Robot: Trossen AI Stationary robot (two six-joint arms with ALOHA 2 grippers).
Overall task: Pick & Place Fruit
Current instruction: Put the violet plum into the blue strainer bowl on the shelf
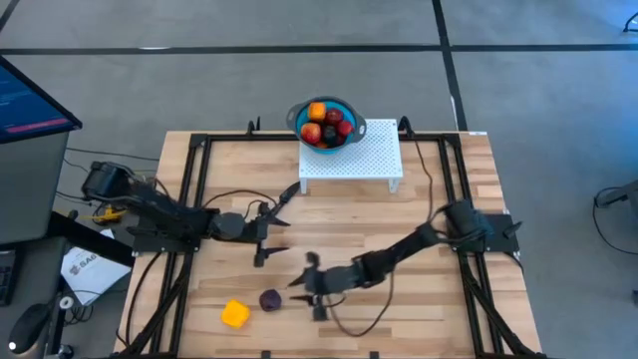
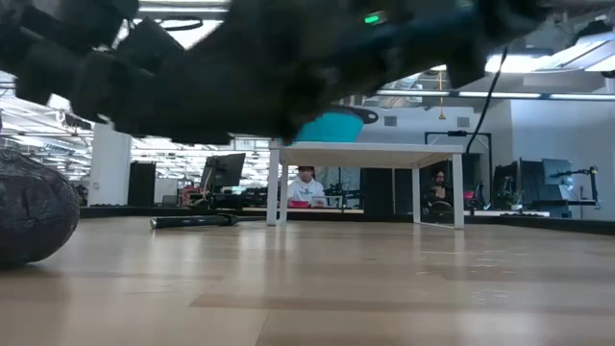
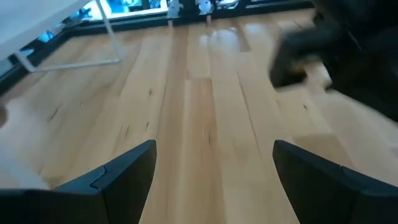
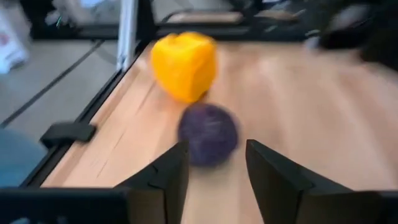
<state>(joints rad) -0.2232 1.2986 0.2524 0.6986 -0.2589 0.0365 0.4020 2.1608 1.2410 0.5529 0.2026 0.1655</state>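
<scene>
A dark purple fruit (image 1: 269, 299) and a blocky yellow fruit (image 1: 235, 314) rest on the wooden table near its front edge. Both show in the right wrist view, the purple one (image 4: 208, 134) nearer than the yellow one (image 4: 185, 65). My right gripper (image 1: 301, 285) is low over the table just right of the purple fruit. It is open, its fingertips (image 4: 177, 165) just short of the fruit. Several red and orange fruits fill the blue bowl (image 1: 326, 122) on a white stand (image 1: 351, 160). My left gripper (image 1: 264, 237) is open at mid-table with nothing between its fingers (image 3: 124, 168).
A slim black knife (image 1: 286, 199) lies on the table between my left gripper and the white stand. A black frame rail (image 4: 127, 37) runs beside the table's left edge, close to the yellow fruit. People sit at desks far behind the table (image 2: 307, 187).
</scene>
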